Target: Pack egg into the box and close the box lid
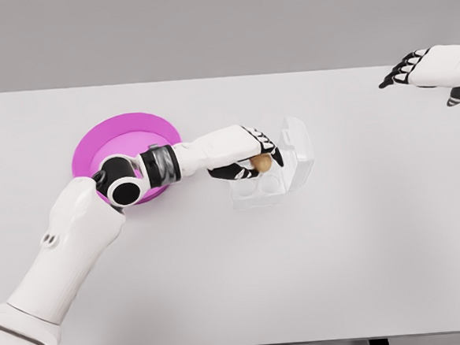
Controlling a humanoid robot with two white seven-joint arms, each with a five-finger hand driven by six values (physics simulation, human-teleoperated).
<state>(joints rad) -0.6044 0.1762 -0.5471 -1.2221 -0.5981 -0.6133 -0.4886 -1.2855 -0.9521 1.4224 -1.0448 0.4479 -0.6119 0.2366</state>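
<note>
Two white arms are showing in the head view, above a white table (222, 283) that is filling most of the picture. The left arm is coming in from the lower left corner and is reaching toward the middle of the table. Its wrist is passing over the near right edge of a pink plate (109, 141), which is lying on the left part of the table. The left hand (240, 152) is pointing to the right, and its dark fingertips (269, 148) are curling around a small brown egg (262, 163). The egg is sitting between the thumb and the fingers, so the hand is closing on it and holding it.

The egg is being held just over the back part of a clear box (274, 176). The box is standing right of the plate, apart from it. Round hollows are showing in its lower tray, in front of the egg. I cannot tell if the egg is touching the tray or is only hanging above it. The lid (297, 140) of the box is standing open, tilting up and back on the far right side.

The right hand (424, 66) is showing at the upper right corner, near the far edge of the table and well apart from the box. Its fingers are stretching out to the left, relaxed, and they are holding nothing
</note>
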